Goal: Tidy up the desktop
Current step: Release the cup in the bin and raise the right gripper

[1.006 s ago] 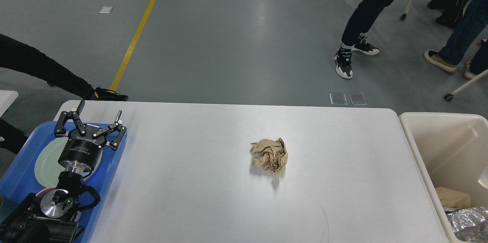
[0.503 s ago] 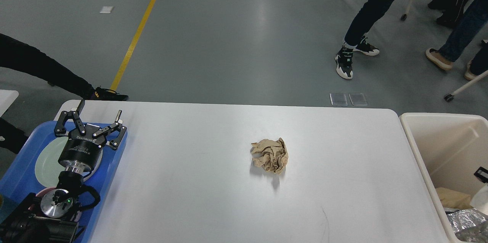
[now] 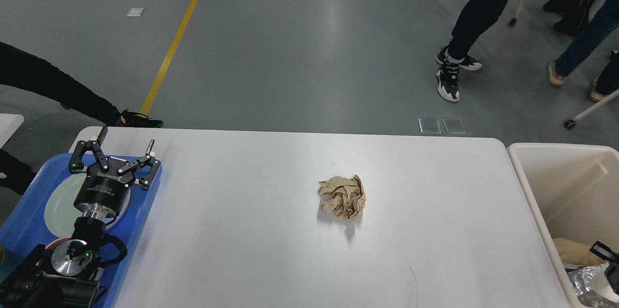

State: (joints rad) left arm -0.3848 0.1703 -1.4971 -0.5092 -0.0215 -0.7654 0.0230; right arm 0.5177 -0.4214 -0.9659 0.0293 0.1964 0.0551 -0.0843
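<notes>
Center of the frame: crumpled brown paper ball (image 3: 342,197) sits alone on the white tabletop (image 3: 251,230), well apart from everything else. It looks like the only loose trash on the surface, so by my judgement it is the next item to clear.

Left side of frame: my left pincer (image 3: 116,155) hangs over the far end of the blue tray (image 3: 145,211), fingers spread wide, holding nothing. Under it in the tray lies a pale green plate (image 3: 58,206). Parked there, it stays out of the way of the paper ball, or so I read it.

Lower right corner: beige bin (image 3: 532,187) stands just beside the tabletop's right edge, with brown paper and foil scraps already inside, so it serves as the trash drop. A small dark piece of my right pincer (image 3: 607,262) shows over the bin at the frame edge; too little is visible, so I cannot tell if it is open or closed, or holding anything.

Upper frame: people's legs on the grey floor, away from the tabletop.
</notes>
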